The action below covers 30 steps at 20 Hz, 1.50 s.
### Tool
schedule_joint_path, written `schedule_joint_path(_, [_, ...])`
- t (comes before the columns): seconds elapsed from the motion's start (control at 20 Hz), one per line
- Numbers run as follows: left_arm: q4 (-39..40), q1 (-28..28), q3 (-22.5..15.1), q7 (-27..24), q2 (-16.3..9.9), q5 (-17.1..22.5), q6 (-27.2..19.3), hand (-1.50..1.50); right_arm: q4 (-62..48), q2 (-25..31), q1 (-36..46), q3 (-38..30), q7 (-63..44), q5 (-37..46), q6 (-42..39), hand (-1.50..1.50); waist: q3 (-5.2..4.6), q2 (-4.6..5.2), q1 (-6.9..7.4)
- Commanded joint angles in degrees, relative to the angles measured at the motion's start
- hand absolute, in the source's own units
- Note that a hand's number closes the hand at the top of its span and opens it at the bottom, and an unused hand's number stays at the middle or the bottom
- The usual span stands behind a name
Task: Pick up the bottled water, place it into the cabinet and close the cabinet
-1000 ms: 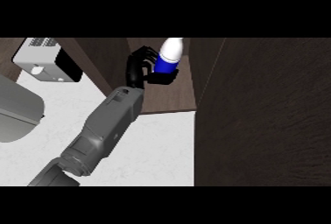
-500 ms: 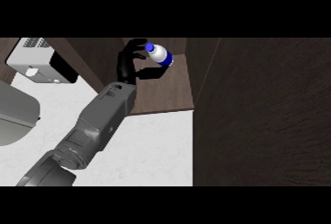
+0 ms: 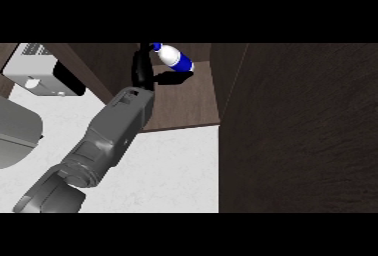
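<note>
The bottled water [image 3: 174, 58], white with a blue label and a blue cap, lies tilted inside the dark wooden cabinet [image 3: 184, 107], cap toward the upper left. My left hand [image 3: 140, 70] is in the cabinet beside it. Its fingers stand straight along the bottle's left side and its thumb [image 3: 176, 77] sticks out just below the bottle, so the hand is open. I cannot tell whether the bottle still touches the fingers. The grey forearm [image 3: 111, 130] comes in from the lower left. My right hand is not in view.
The open cabinet door [image 3: 303, 130] fills the right side as a large dark panel. A white toaster [image 3: 33, 72] stands on the white counter [image 3: 170, 170] at the upper left. Part of a grey rounded object [image 3: 15, 135] shows at the left edge.
The hand carried the bottle deeper into the cabinet. Its fingers, curled round the bottle before, have straightened, and the bottle now lies tilted between fingers and thumb.
</note>
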<state>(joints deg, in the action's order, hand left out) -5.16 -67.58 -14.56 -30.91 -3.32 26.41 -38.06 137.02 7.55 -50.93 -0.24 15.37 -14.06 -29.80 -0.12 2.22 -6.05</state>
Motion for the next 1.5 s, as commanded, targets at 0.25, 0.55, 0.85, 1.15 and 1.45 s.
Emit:
schedule_joint_path(0.25, [-6.1,-0.2,4.7,-7.5,-0.5,3.7,13.1,-1.50,3.5,0.5,-3.3,-0.7,-1.3,-4.8,-0.9,-1.50,-0.02,-0.99,1.97])
schedule_joint_path(0.55, [-5.7,-1.3,6.5,-9.8,2.4,4.3,15.4,-1.50,6.7,0.2,-2.5,2.1,-4.3,-4.3,0.0,-1.50,0.01,-1.03,2.56])
schedule_joint_path(0.85, [-9.9,1.3,4.4,-7.6,3.3,3.5,15.7,-1.50,7.2,1.1,-1.4,-0.7,-7.5,-7.8,1.7,-1.50,0.09,-2.02,4.59])
schedule_joint_path(1.15, [-19.3,10.4,-0.2,-6.9,3.3,7.3,16.6,-1.50,9.4,-1.0,-4.3,4.1,-7.8,-3.7,2.2,-1.50,0.07,-2.56,4.28])
schedule_joint_path(1.45, [-33.4,21.3,-8.7,-5.7,3.3,10.6,20.8,-1.50,6.5,-2.3,-2.0,4.6,-6.4,-1.7,4.0,-1.50,0.08,-2.76,5.28])
